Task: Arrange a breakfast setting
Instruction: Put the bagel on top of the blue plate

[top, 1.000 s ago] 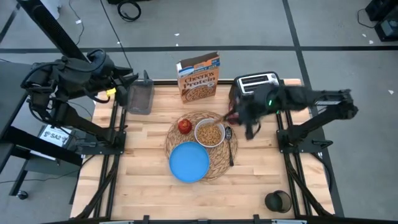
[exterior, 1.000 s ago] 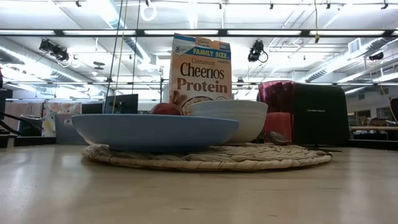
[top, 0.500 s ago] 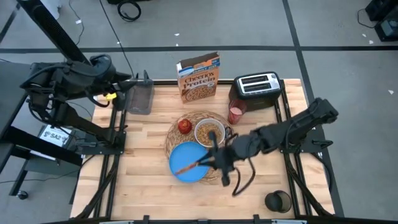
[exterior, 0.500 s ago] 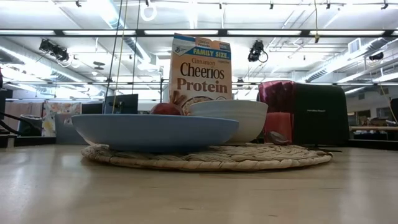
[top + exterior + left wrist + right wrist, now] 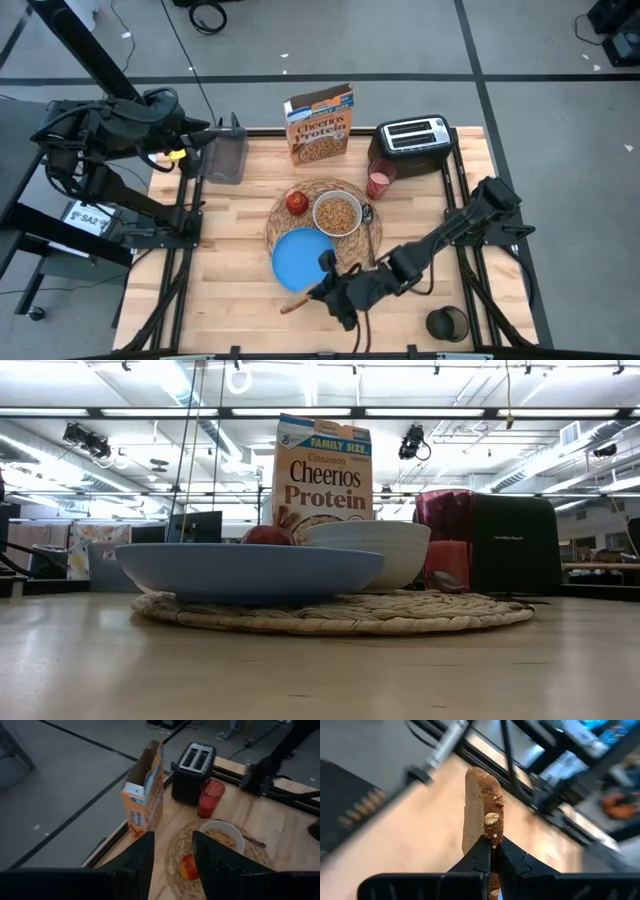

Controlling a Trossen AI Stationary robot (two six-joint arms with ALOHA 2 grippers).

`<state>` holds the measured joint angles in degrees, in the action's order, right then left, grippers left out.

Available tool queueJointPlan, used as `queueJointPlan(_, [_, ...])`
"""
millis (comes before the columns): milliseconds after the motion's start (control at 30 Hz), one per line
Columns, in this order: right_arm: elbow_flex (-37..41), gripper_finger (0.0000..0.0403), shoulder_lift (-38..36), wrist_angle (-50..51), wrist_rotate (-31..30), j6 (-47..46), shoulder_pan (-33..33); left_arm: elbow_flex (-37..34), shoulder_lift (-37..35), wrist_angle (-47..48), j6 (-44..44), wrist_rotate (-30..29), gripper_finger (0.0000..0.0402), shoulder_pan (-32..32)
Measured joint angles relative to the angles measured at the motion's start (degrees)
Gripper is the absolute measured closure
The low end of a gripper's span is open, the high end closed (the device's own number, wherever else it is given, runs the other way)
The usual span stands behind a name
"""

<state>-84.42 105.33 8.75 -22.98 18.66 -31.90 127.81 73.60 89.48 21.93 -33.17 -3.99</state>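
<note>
A wide, shallow blue plate (image 5: 248, 572) is seen resting on a flat round woven straw placemat (image 5: 340, 614), which lies on a pale wooden tabletop (image 5: 320, 675). Just beside the plate, a white bowl (image 5: 375, 552) is set on the same mat. A red apple (image 5: 266, 535) is partly hidden behind them. Farther back stand an orange Cheerios box (image 5: 322, 470), a translucent pink cup (image 5: 447, 550) and a black toaster (image 5: 515, 544).
</note>
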Motion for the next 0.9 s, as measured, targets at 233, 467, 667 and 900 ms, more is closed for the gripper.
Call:
queueJointPlan(233, [0.0,0.038,6.77,4.14,-13.41,8.26,0.11,0.0,0.26,0.01,2.0,2.45,0.0263,0.0])
queueJointPlan(467, [0.0,0.038,12.46,5.57,-22.7,15.21,1.89,0.0,0.26,0.01,3.0,3.13,0.0263,-0.02])
queueJointPlan(667, [0.0,0.038,15.2,5.74,-22.73,23.33,3.21,0.0,0.24,0.35,2.95,3.13,0.0263,-0.02])
queueJointPlan(900, [-0.02,0.0371,15.6,5.88,-16.0,21.49,5.24,0.0,0.24,0.51,2.93,3.09,0.0263,-1.2])
